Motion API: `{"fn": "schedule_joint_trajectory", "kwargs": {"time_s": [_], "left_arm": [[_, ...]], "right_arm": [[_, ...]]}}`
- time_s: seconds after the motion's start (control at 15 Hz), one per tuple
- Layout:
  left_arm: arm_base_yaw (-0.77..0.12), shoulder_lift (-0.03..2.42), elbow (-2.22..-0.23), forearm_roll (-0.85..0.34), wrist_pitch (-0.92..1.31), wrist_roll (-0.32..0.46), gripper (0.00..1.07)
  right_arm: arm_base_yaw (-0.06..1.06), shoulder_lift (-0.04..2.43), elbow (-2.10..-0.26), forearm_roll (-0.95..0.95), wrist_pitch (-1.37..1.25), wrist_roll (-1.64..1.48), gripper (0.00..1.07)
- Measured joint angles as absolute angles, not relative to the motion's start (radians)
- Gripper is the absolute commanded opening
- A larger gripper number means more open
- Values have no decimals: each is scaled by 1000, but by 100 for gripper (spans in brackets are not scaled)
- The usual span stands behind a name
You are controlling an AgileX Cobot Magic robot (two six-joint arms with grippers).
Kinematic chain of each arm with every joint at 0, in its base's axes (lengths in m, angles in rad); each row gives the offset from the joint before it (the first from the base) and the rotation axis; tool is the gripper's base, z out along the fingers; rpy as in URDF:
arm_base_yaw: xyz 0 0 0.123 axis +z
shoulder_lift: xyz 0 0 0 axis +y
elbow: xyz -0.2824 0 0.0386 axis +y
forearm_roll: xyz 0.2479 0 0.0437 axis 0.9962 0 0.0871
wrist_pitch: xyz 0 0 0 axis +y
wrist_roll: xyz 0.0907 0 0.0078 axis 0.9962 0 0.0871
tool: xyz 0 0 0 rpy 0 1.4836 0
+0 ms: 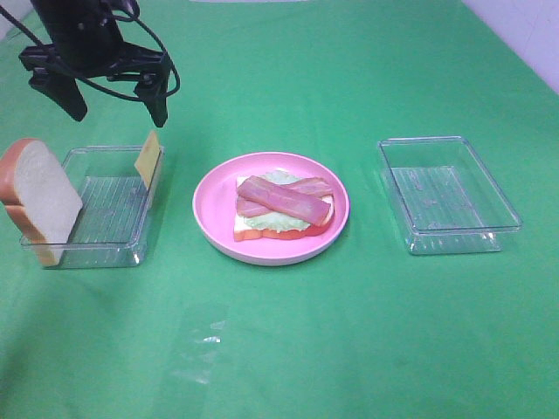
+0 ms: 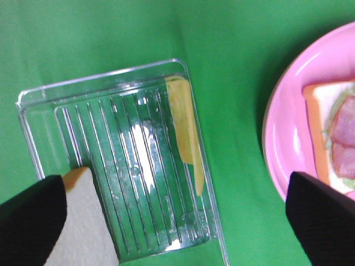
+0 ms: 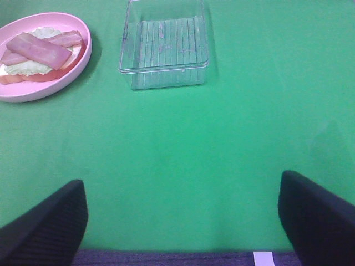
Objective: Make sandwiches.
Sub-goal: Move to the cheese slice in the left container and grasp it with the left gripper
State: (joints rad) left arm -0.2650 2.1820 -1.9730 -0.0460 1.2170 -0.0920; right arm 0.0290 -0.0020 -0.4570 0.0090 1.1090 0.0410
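While the left pincer (image 1: 118,117) gapes, the sandwich (image 1: 284,205) lies apart.

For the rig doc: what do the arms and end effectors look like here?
The left end effector is matte black, with two tapered fingers on a black crossbar and a black cable looping beside it. Of the right end effector, only two black fingers show, finely ribbed. No markings are visible on either.

A smooth bright green cloth (image 1: 288,349) covered the whole tabletop, evenly lit; a pale whitish surface (image 1: 528,30) showed beyond its far right corner.
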Motion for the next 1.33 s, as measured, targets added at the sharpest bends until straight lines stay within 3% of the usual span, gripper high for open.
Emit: {"fn": "schedule_joint_trajectory", "kwargs": {"time_s": [0.47,0.93,1.33], "left_arm": [[-304,2295,-1967,-60,1195,-95,95],[-304,2321,-1967,-60,1175,-95,46],[-304,2321,-1967,-60,1165,-95,45]], "right_arm": [[29,-2,-457,10,1109,41,89],[29,-2,-457,10,1109,41,89],[29,-2,-457,10,1109,41,89]]}}
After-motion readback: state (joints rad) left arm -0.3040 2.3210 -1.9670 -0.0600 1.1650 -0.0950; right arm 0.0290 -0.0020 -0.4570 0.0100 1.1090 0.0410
